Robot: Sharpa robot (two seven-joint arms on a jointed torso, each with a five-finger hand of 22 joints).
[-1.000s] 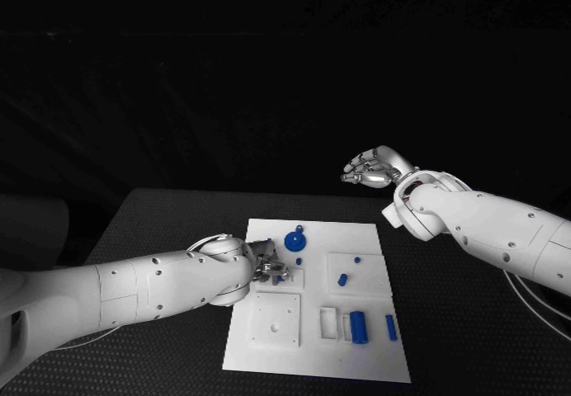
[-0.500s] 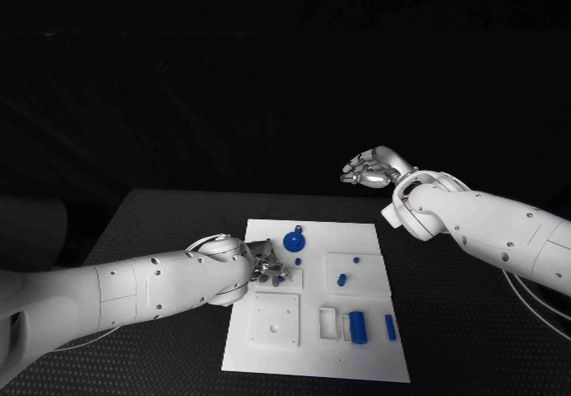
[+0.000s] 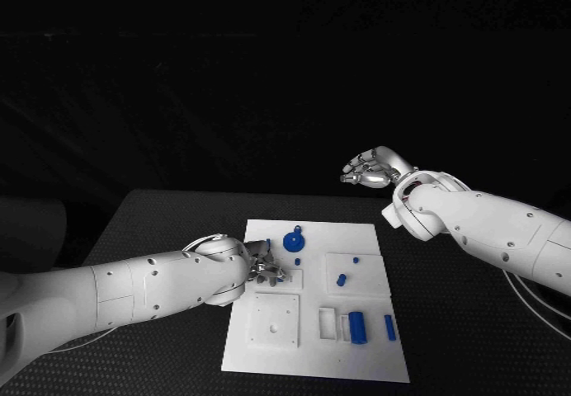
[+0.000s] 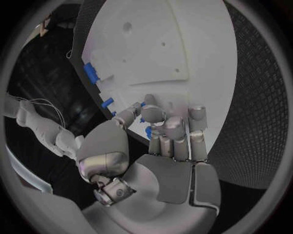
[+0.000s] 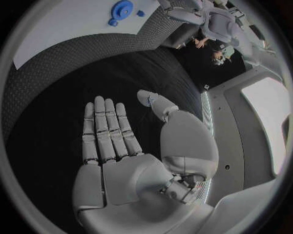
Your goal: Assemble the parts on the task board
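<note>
My left hand [image 4: 160, 130] pinches a small blue part [image 4: 148, 131] over the task board [image 3: 357, 355]; I seat it squarely. Right hand [image 5: 125, 165] spread, empty.

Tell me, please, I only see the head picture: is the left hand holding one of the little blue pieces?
Observer: The left wrist view shows the left hand with its fingers pointing down over the task board and a small blue part between them. I cannot tell whether it is gripped.
Operator: Is the right hand holding anything?
Observer: No. In the right wrist view the right hand has a bare palm and straight fingers.
Operator: What is under it?
Observer: Black cloth, beyond the table's edge. The round blue part lies on the board beyond its fingertips.
</note>
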